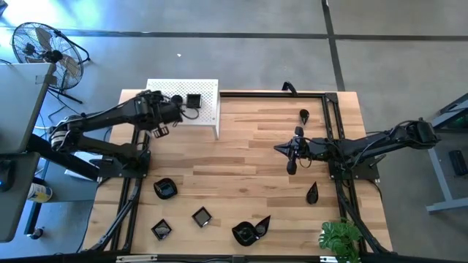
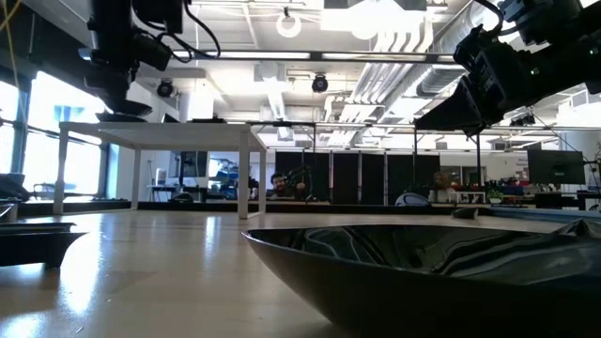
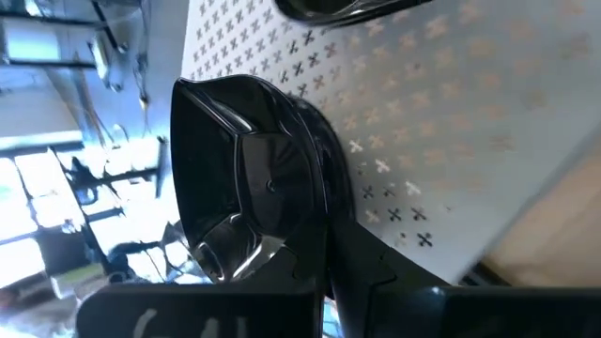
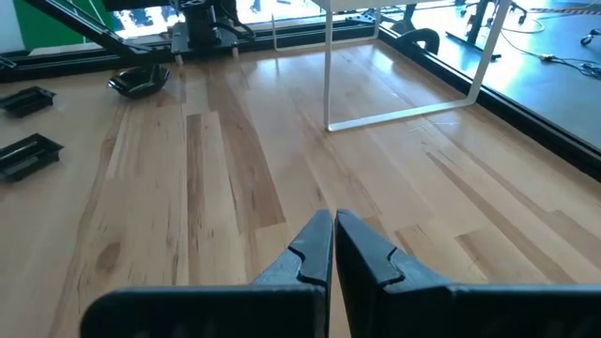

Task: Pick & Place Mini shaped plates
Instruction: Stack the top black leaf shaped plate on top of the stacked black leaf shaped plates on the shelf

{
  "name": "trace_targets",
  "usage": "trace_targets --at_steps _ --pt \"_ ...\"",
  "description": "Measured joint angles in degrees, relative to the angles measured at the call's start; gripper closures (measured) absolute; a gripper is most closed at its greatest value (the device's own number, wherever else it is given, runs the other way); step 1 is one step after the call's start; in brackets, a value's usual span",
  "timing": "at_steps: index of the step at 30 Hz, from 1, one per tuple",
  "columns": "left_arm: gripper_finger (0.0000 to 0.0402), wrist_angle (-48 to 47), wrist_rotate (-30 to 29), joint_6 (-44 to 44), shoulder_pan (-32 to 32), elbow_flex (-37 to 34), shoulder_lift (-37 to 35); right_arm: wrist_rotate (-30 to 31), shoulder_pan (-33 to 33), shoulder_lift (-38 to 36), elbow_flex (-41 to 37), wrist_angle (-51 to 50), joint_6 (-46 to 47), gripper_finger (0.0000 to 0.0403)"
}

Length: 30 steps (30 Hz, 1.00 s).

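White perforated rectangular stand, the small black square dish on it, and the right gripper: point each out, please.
White perforated rectangular stand (image 1: 205, 117): high view, bare top near its front edge.
Small black square dish (image 1: 194, 101): high view, dish centre.
Right gripper (image 4: 333, 230): right wrist view, between the shut fingertips.

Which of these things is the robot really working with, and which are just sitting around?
For the job:
- small black plates on the table
- black plate clamped in the left tool
- square black plate on the white perforated stand

Just lying about:
- floor fan
- green plant
- right tool, shut and empty
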Motion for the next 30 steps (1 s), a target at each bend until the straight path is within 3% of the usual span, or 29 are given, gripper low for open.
trace_targets --at_steps 8,16,30 --pt "0.0399 3.6 2.6 6.9 7.4 0.0 0.0 0.0 0.0 0.0 0.0 0.0 0.5 0.0396" --pt "0.0392 3.8 4.9 10.6 8.1 0.0 0.1 0.0 0.0 0.0 0.0 0.0 0.4 0.0396" --pt "0.0288 0.7 6.1 9.5 8.1 2.6 0.1 0.0 0.0 0.0 0.0 0.0 0.4 0.0396"
